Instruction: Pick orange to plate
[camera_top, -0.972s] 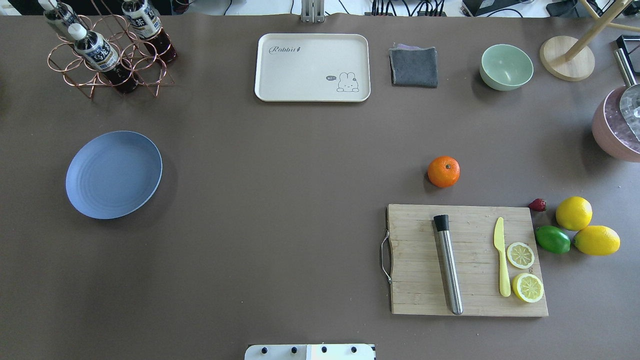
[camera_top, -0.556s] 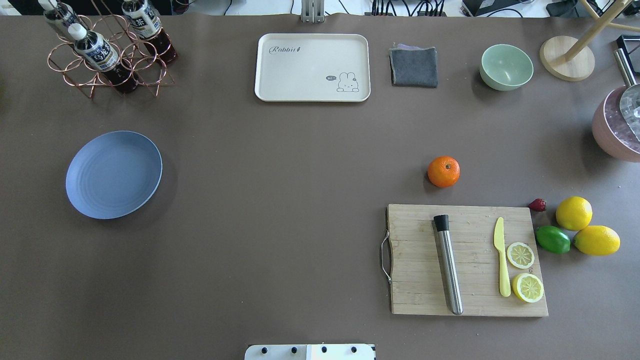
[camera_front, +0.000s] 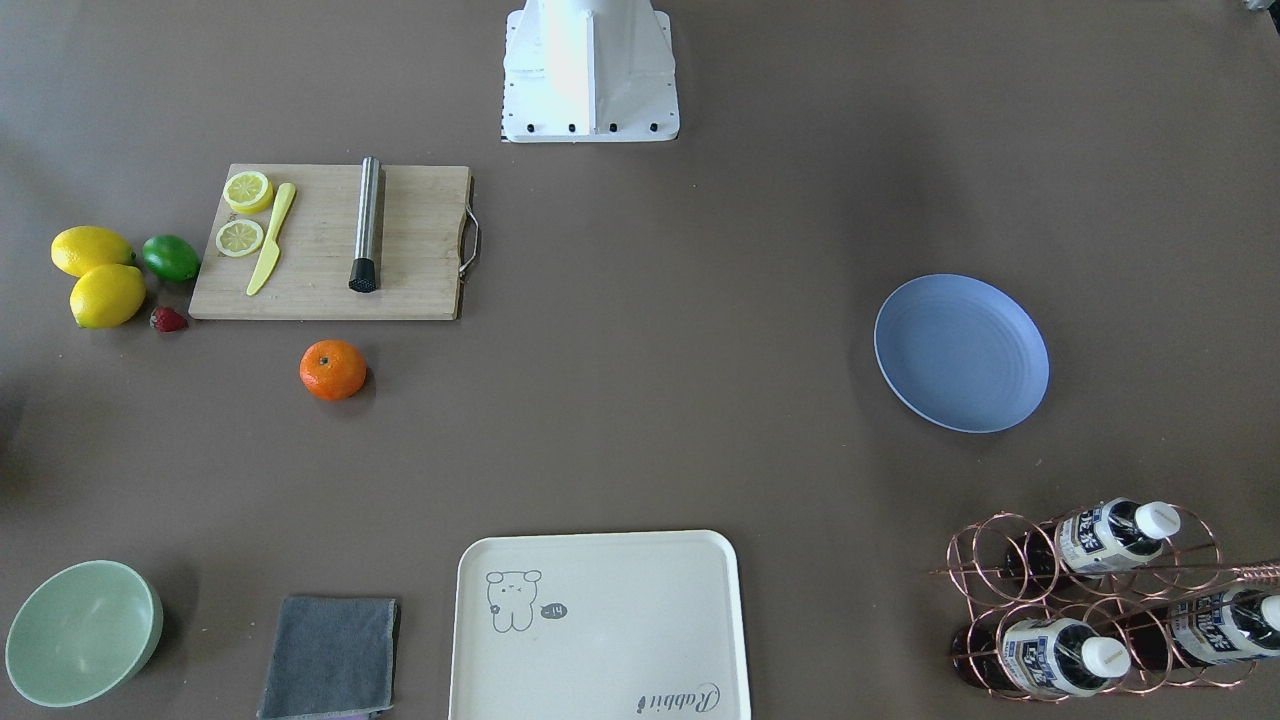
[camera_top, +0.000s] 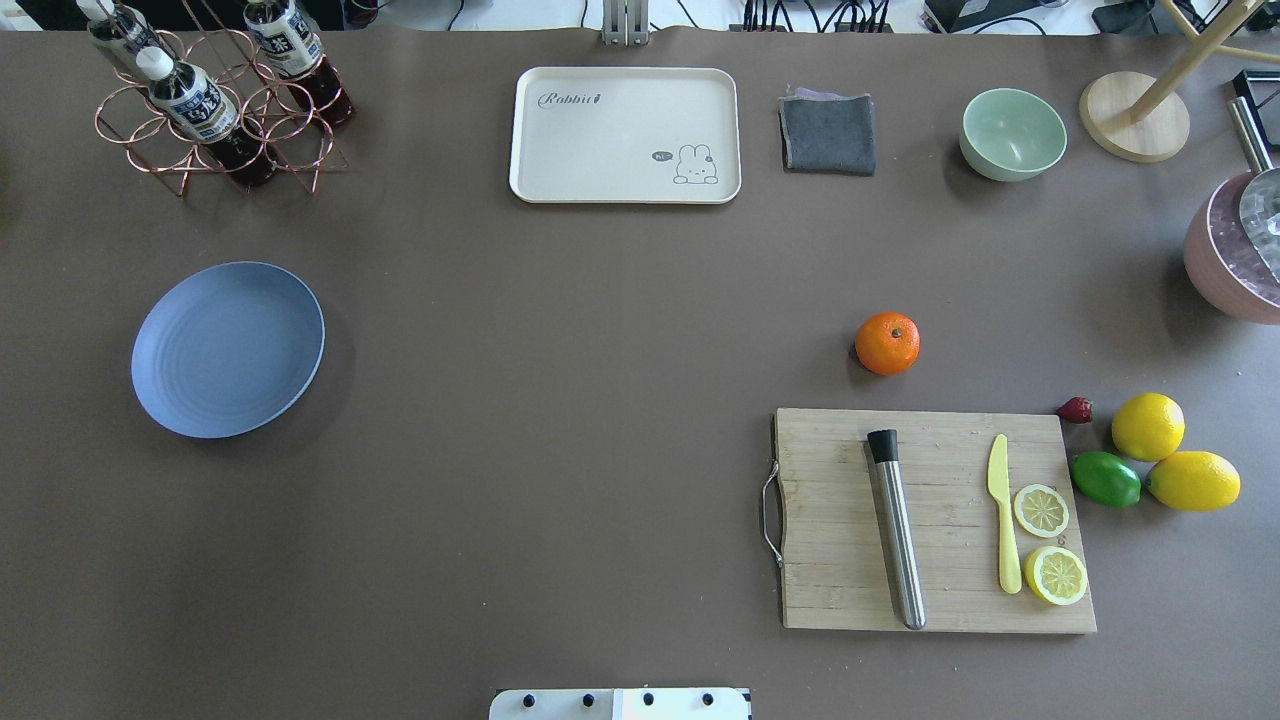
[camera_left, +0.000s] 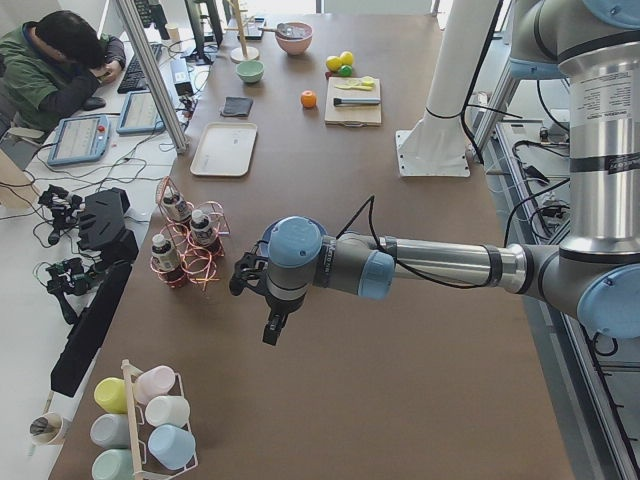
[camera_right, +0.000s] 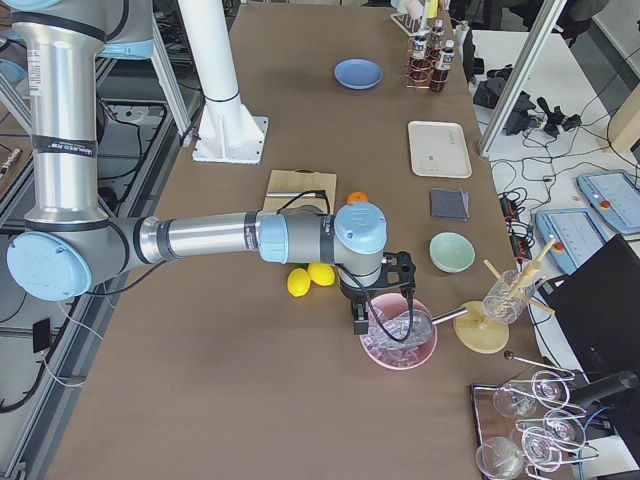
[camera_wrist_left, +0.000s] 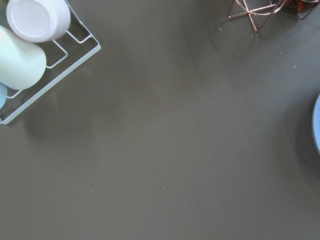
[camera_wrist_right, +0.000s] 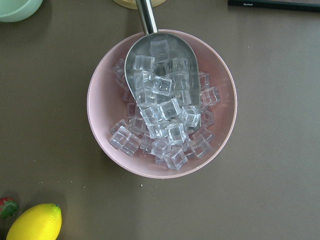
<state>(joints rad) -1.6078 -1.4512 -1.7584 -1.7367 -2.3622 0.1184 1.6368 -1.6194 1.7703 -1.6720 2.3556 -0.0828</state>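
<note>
Here: left tool, right tool both open; plate wrist-view cropped.

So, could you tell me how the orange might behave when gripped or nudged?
The orange is round and sits free on the table, so a nudge would probably roll it. Its skin looks smooth, so it may slip in a loose grip.
</note>
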